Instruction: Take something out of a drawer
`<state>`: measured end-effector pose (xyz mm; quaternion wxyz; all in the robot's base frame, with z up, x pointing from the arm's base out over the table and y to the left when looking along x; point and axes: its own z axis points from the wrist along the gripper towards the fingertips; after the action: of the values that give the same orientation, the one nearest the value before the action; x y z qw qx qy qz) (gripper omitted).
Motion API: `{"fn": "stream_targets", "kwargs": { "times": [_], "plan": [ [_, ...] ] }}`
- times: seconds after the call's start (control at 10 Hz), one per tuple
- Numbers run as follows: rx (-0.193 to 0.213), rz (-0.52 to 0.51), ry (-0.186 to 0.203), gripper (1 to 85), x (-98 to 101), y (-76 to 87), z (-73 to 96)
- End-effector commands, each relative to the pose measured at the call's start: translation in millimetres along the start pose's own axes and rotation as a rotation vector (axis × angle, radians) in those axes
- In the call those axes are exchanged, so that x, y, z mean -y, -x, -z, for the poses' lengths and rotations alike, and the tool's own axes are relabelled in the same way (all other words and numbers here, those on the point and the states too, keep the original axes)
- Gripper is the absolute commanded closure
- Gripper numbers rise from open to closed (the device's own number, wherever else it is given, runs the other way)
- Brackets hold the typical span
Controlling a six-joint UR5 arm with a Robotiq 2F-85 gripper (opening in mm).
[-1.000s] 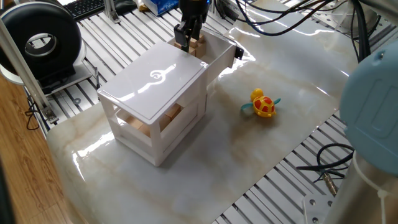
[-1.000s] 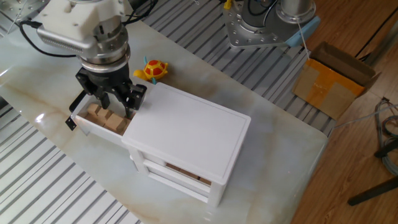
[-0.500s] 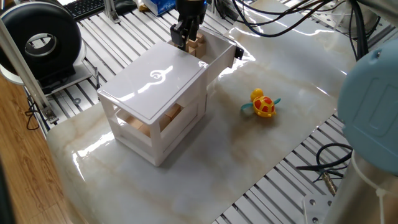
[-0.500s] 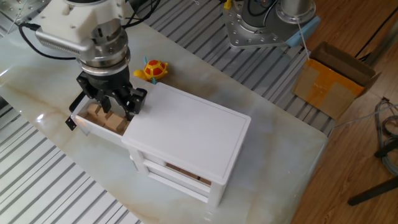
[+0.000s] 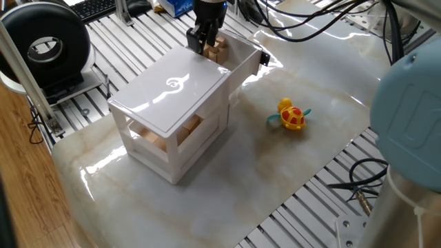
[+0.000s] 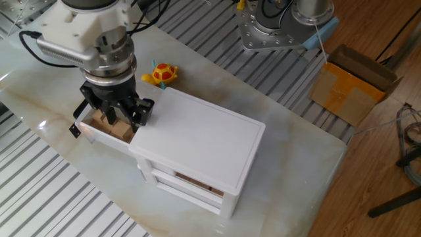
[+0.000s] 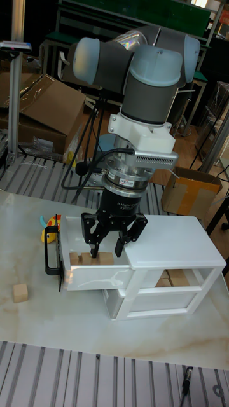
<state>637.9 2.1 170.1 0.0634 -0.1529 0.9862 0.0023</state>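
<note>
The white cabinet stands mid-table with its upper drawer pulled out; the black handle faces away from the cabinet. Several light-wood cubes lie in the drawer. My gripper points straight down over them, close to the cabinet's edge. Its fingers are spread, tips just above the cubes, and I see nothing between them. In the fixed views the gripper hides part of the drawer.
A yellow-and-red turtle toy lies on the table beside the cabinet. One loose wood cube sits on the table near the drawer handle. More cubes fill the lower tier. A cardboard box stands off the table.
The gripper has sunk slightly over the drawer and shifted a little toward the cabinet top. The cubes, drawer and turtle have not moved.
</note>
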Motion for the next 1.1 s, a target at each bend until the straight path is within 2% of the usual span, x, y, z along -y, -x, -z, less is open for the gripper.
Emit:
{"fn": "stream_targets", "kwargs": {
  "times": [0.0,0.1,0.2,0.3,0.8,1.0],
  "plan": [
    [0.016,-0.004,0.01,33.7,-0.6,6.3,-4.4],
    [0.023,-0.003,0.027,36.7,-5.1,7.7,-3.4],
    [0.036,-0.012,0.039,50.3,-9.0,9.2,0.6],
    [0.027,-0.027,0.031,84.3,-8.3,3.3,7.8],
    [-0.044,0.051,0.035,84.7,-21.4,-50.2,54.5],
    [-0.045,0.091,-0.009,84.7,-13.1,-54.8,60.2]
  ]
}}
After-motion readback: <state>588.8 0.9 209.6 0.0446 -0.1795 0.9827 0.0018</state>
